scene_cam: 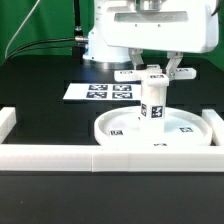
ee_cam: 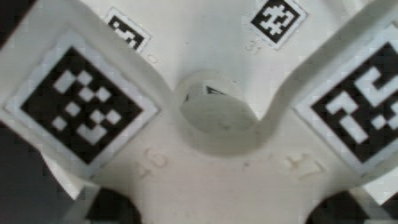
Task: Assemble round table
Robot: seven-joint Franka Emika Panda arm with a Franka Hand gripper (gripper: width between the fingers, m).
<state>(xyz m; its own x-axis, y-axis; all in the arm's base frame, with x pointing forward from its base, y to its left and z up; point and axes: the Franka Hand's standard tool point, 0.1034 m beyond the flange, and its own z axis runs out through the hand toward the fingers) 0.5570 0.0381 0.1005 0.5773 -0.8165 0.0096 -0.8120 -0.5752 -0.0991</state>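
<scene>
Lying on the exterior view's left is the marker board; rightward, the post is standing upright in the round disc. Gripper is clamping the cross-shaped foot piece onto the post top. Turning the foot piece on the post remains, then release.

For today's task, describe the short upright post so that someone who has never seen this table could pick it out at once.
Start at the large round disc, lying on the black table just behind the white border rail at the front. The post stands upright on the disc's middle, directly under the gripper. Unlike the flat marker board behind, it is a short white cylinder carrying square black-white tags on its side.
</scene>
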